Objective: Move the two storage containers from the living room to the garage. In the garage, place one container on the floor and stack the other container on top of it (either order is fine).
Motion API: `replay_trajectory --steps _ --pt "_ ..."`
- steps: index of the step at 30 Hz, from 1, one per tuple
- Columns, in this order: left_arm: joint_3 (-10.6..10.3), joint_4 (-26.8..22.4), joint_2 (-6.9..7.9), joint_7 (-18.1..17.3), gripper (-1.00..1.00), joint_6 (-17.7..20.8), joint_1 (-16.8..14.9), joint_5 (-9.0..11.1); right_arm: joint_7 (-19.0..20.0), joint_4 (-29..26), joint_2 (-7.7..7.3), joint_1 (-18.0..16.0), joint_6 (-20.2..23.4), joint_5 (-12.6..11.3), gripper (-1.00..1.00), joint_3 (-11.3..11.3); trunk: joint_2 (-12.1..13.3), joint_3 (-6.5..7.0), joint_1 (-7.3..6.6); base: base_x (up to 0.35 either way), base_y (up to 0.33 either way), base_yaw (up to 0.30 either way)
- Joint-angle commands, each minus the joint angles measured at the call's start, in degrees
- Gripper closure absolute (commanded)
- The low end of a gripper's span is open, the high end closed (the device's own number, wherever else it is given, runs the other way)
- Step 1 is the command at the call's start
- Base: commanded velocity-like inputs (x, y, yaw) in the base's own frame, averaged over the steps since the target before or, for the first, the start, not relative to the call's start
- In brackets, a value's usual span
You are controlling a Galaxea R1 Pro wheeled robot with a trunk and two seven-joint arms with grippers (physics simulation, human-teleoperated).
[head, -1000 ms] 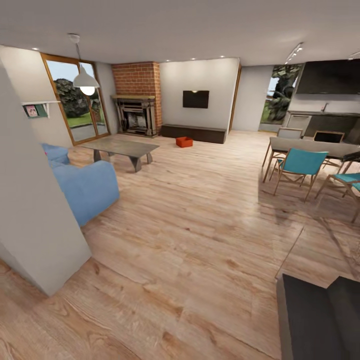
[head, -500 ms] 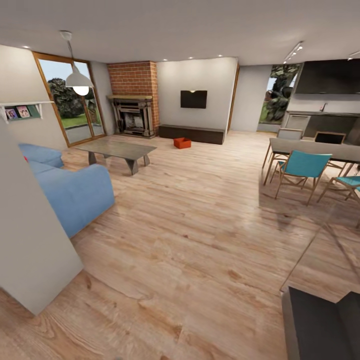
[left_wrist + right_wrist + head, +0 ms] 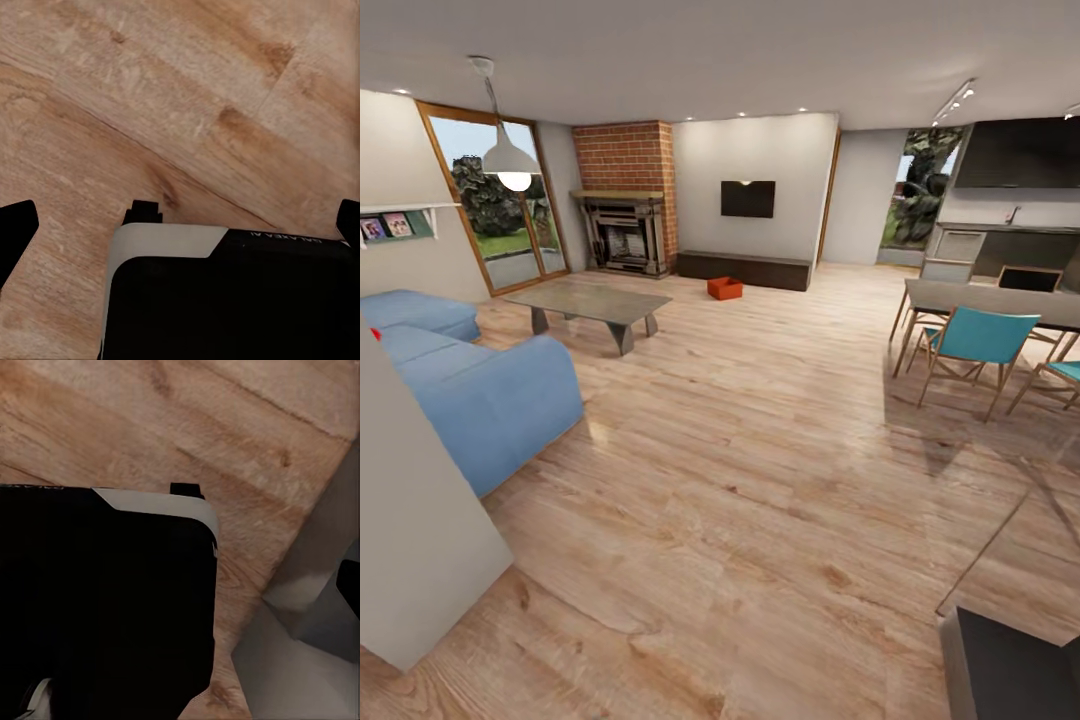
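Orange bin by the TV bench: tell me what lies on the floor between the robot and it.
Nothing visible does. The orange bin sits far across the wood floor, and the planks toward it are bare. The coffee table and blue sofa stand left of that line, the dining chairs right.

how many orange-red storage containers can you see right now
1: a storage container sits on the wood floor in front of the low dark cabinet under the wall TV. The second may be hidden elsewhere.
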Motion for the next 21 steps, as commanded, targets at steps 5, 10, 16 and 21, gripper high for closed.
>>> replay_trajectory --steps 5,10,16,21 --pt "0.02 -0.02 0.02 -0.22 -1.00 0.15 -0.03 0.54 -0.01 0.16 0.06 -0.08 -0.24 -0.44 -1.00 0.47 -0.07 -0.09 0.05 0.321 0.000 0.000" --pt "0.02 -0.02 0.06 -0.22 -1.00 0.15 -0.03 0.54 -0.03 0.16 0.06 -0.09 -0.24 -0.44 -1.00 0.47 -0.07 -0.09 0.05 0.322 0.000 0.000" --pt "0.02 -0.05 0.10 -0.22 -1.00 0.15 -0.04 0.54 -0.01 0.16 0.06 -0.10 -0.24 -0.44 -1.00 0.47 -0.07 -0.09 0.05 0.322 0.000 0.000" --pt "0.04 -0.08 0.10 -0.22 -1.00 0.08 -0.04 0.54 -0.03 0.16 0.06 -0.08 -0.24 -0.44 -1.00 0.47 -0.07 -0.09 0.05 0.322 0.000 0.000"
